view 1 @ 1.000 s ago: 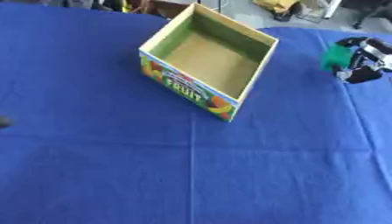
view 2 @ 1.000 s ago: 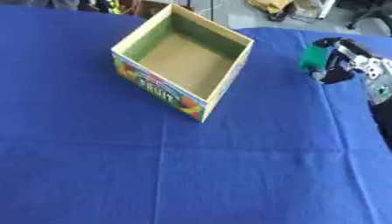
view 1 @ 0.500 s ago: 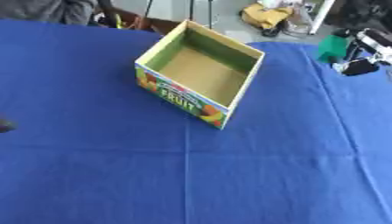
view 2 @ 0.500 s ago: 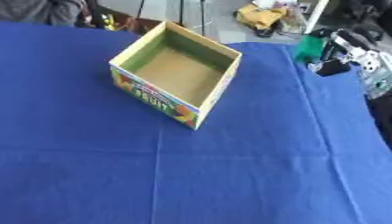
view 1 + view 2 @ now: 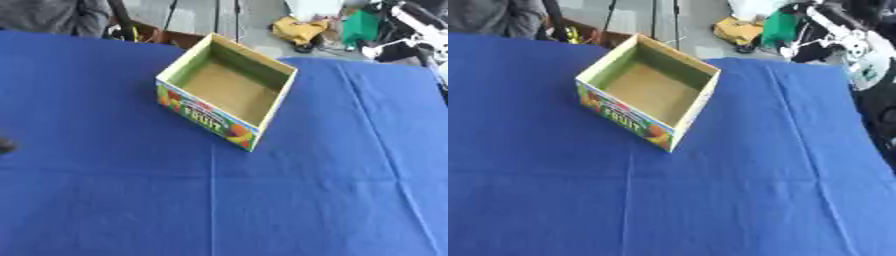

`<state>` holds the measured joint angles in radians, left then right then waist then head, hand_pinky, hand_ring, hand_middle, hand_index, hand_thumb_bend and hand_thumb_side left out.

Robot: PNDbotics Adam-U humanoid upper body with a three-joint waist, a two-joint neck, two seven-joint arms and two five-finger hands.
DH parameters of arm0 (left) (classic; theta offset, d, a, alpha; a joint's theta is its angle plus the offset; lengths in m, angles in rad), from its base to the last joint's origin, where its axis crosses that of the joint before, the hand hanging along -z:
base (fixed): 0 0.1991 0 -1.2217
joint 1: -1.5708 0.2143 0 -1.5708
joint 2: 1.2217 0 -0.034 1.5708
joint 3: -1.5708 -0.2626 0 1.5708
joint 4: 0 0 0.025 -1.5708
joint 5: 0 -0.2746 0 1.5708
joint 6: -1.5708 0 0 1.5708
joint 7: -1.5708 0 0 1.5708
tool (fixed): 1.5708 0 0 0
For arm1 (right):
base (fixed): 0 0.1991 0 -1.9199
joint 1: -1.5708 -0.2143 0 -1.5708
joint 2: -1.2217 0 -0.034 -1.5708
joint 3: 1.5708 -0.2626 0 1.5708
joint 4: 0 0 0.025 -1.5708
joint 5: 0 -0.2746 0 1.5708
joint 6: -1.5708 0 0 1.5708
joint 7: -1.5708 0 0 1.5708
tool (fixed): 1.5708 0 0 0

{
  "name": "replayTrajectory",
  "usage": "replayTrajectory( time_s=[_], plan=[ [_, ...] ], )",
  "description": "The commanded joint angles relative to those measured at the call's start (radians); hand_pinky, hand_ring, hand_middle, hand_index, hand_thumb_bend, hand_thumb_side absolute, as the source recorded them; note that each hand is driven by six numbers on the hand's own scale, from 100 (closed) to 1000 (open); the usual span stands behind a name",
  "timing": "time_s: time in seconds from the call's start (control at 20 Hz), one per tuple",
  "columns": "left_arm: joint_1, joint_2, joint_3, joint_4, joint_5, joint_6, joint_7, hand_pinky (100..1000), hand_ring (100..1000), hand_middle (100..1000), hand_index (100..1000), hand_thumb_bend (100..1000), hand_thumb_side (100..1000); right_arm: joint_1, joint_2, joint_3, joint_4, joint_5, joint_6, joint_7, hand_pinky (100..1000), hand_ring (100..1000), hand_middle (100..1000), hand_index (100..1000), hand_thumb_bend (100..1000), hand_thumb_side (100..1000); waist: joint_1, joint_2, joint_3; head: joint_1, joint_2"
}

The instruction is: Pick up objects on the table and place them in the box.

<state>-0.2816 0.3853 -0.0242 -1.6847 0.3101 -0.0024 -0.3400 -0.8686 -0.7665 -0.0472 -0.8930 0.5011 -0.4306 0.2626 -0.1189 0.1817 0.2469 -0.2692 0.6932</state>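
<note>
An open cardboard box [image 5: 267, 107] with a fruit print on its side stands turned at an angle on the blue cloth, and its inside looks empty. My right hand [image 5: 830, 31] is raised at the upper right, over the table's far edge and to the right of the box. Its fingers are curled round a green object [image 5: 780, 28], which hangs clear of the cloth. Only a dark tip of my left hand [image 5: 5, 146] shows at the left edge of the left eye view.
The blue cloth [image 5: 219, 200] covers the whole table, with creases across the middle. Beyond the far edge are a grey floor, a yellow thing [image 5: 299, 30] and some stands. My black right arm [image 5: 878, 95] runs down the right edge.
The camera has tilted, so the box sits lower in the picture. My right hand has risen and moved farther back with the green object in it.
</note>
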Motion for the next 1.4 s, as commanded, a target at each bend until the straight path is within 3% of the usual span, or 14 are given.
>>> replayTrajectory(
  time_s=[0.05, 0.25, 0.5, 1.1, 1.2, 1.3, 1.4],
  plan=[
    [-0.007, 0.004, -0.003, -0.012, 0.003, 0.002, -0.004, 864, 706, 578, 683, 439, 1000, -0.043, 0.015, 0.026, -0.08, -0.014, -0.016, 0.046, 492, 514, 221, 526, 100, 100, 0.007, -0.022, 0.006, -0.008, 0.006],
    [-0.008, 0.0, -0.005, -0.011, 0.005, 0.002, -0.007, 864, 707, 579, 683, 438, 1000, -0.073, 0.077, 0.064, -0.102, 0.003, -0.028, 0.104, 495, 517, 225, 530, 100, 100, 0.01, -0.025, 0.027, -0.015, 0.007],
    [-0.016, -0.006, -0.011, -0.014, 0.007, 0.002, -0.017, 864, 708, 579, 684, 436, 1000, -0.095, 0.137, 0.077, -0.049, 0.072, -0.03, 0.12, 506, 526, 232, 539, 100, 100, 0.014, -0.02, 0.058, -0.026, -0.002],
    [-0.039, 0.003, -0.013, -0.021, 0.005, -0.006, -0.025, 865, 711, 580, 684, 422, 1000, -0.093, 0.189, 0.067, 0.09, 0.232, -0.025, 0.077, 549, 570, 267, 568, 100, 100, 0.019, 0.041, 0.127, -0.062, -0.033],
    [-0.041, 0.004, -0.013, -0.021, 0.005, -0.008, -0.026, 865, 711, 580, 684, 421, 1000, -0.092, 0.194, 0.069, 0.101, 0.253, -0.031, 0.075, 582, 608, 313, 603, 100, 100, 0.021, 0.048, 0.129, -0.063, -0.034],
    [-0.042, 0.005, -0.013, -0.021, 0.004, -0.008, -0.026, 865, 712, 580, 684, 421, 1000, -0.091, 0.198, 0.072, 0.103, 0.272, -0.043, 0.075, 651, 696, 452, 700, 100, 100, 0.022, 0.052, 0.127, -0.063, -0.031],
    [-0.042, 0.005, -0.013, -0.021, 0.004, -0.009, -0.027, 865, 712, 580, 684, 421, 1000, -0.091, 0.199, 0.075, 0.098, 0.289, -0.056, 0.081, 735, 788, 657, 798, 100, 136, 0.022, 0.054, 0.122, -0.063, -0.028]
  ],
)
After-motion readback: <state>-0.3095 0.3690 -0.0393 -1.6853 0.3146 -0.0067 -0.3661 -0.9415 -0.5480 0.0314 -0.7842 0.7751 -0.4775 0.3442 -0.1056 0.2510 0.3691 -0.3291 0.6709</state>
